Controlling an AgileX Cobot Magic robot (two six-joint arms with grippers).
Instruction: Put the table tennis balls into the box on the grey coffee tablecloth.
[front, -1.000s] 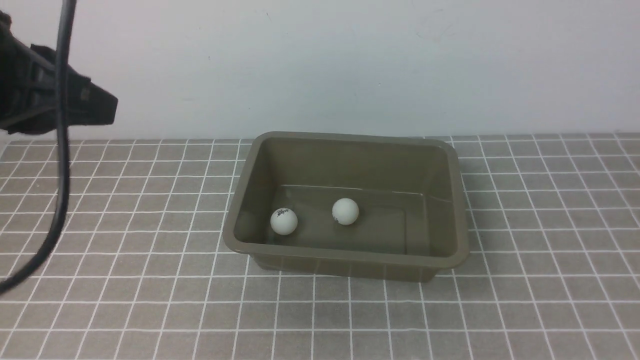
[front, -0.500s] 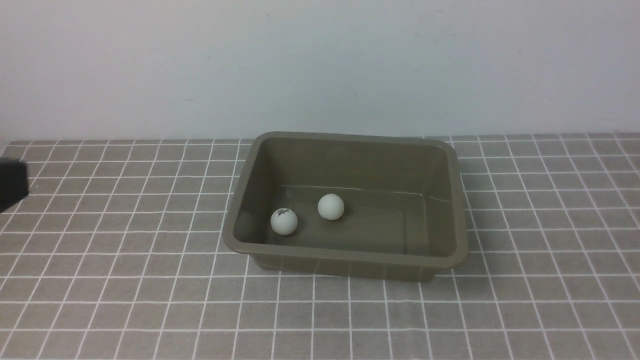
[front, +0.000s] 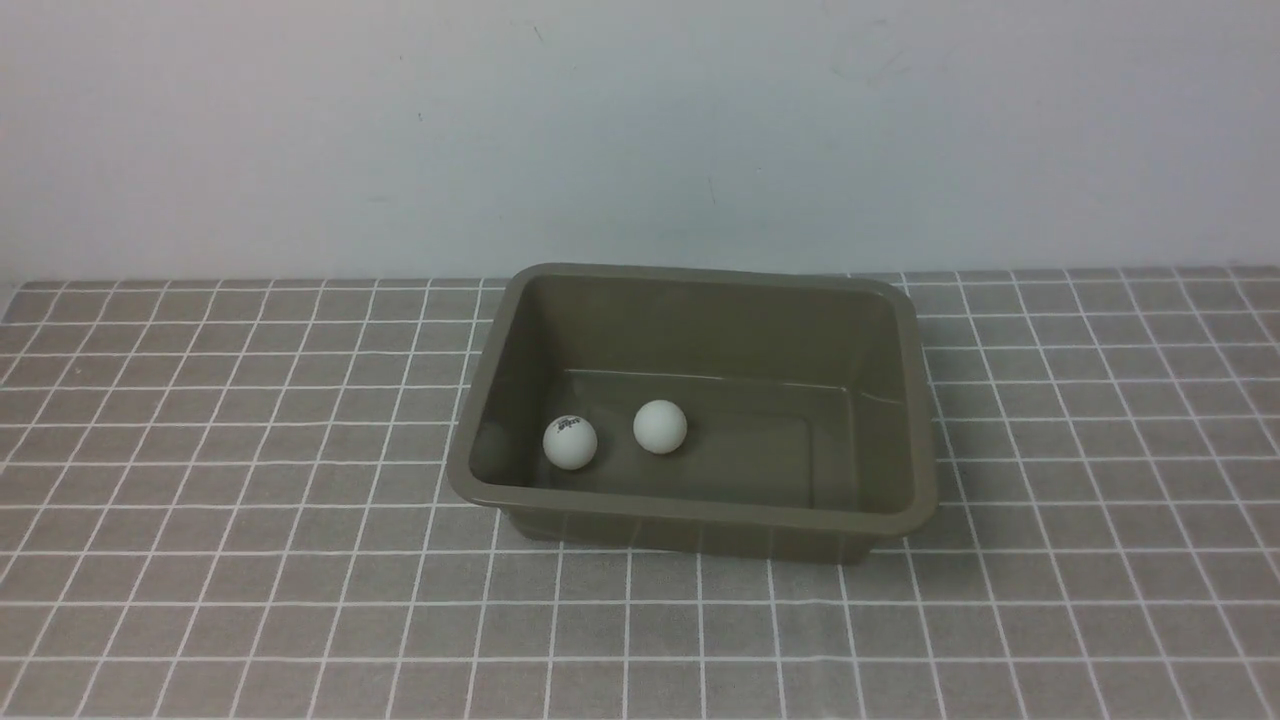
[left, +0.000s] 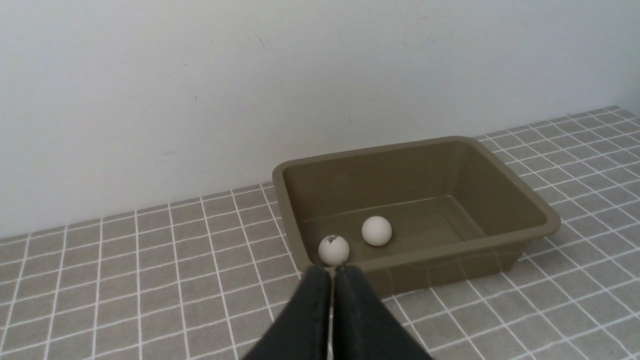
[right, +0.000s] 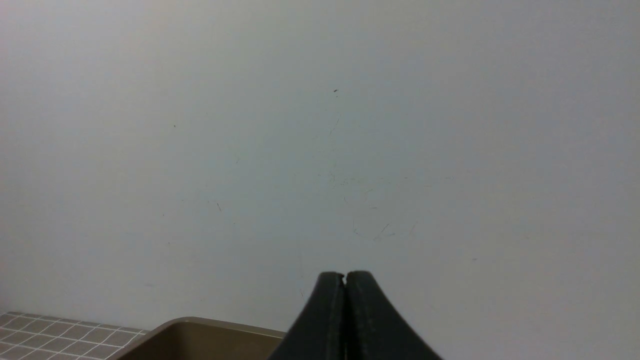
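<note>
The olive-grey box stands on the grey coffee tablecloth in the front view. Two white table tennis balls lie inside it near its left end: one with a dark logo and a plain one beside it. The left wrist view shows the same box with the logo ball and the plain ball. My left gripper is shut and empty, set back from the box. My right gripper is shut and empty, facing the wall above the box rim. Neither arm shows in the front view.
A plain pale wall rises right behind the box and the cloth. The checked cloth spreads on all sides of the box.
The left arm and its cable have withdrawn out of the front view on the left. The plain ball has rolled left toward the logo ball inside the box.
</note>
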